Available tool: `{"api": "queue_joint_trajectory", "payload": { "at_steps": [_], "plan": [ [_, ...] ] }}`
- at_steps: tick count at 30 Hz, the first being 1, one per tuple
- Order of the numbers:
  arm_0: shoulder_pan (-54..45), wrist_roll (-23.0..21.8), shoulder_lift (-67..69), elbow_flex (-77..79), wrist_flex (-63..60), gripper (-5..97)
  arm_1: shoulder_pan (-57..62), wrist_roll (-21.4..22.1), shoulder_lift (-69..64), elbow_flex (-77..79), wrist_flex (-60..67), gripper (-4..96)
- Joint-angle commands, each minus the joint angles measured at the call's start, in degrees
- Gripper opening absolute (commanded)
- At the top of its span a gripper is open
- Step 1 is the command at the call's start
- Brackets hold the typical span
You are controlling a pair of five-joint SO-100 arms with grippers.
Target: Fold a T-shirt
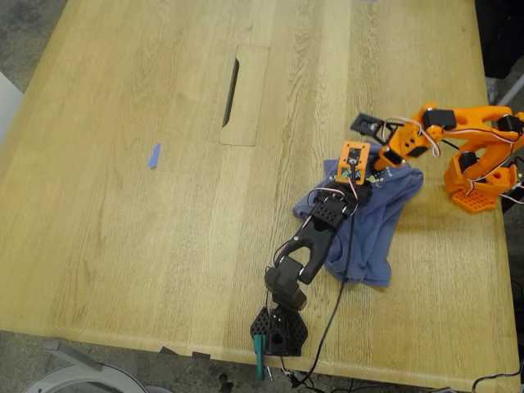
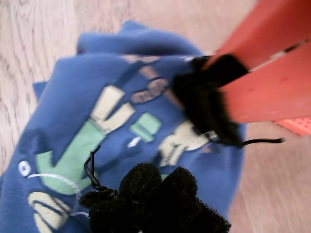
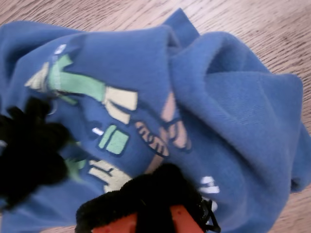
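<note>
Exterior view: high above, looking down on the whole surface [image 1: 123, 246]. Both wrist views: very close, angled down onto the same printed chest of the T-shirt [image 2: 73, 121], from adjacent sides.

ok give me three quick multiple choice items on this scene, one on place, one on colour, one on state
1. Where on the table is the T-shirt?
A) the exterior view's right
B) the exterior view's left
C) hanging off the edge

2. Its printed figures are mostly?
A) red
B) green and pale yellow
C) black

3. The T-shirt is?
A) spread flat
B) neatly folded
C) bunched up

Answers:
1 A, it lies right of the slot in the exterior view.
2 B, both wrist views show those colours.
3 C, lumps and creases show all over it.
</note>
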Motion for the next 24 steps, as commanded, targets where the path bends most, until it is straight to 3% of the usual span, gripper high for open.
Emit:
{"api": "queue_joint_trajectory", "payload": {
  "at_steps": [1,8,15,19,24],
  "plan": [
    [-2.46,-1.23,1.14,3.16,-5.71,0,2.46,0.35,7.73,9.76,-3.87,0.1],
    [-12.13,-0.79,1.67,11.87,-10.46,0,8.79,0.09,18.37,24.61,-6.86,0.1],
    [-20.13,-0.62,5.80,14.77,-10.37,1,16.17,-0.53,32.61,33.66,0.26,0.1],
    [-22.15,-0.53,8.79,15.12,-8.96,1,19.51,-0.88,37.35,33.22,5.98,0.1],
    [-20.30,0.00,12.22,11.07,-4.22,1,23.73,-2.11,33.13,25.05,7.65,0.0]
  ]
}}
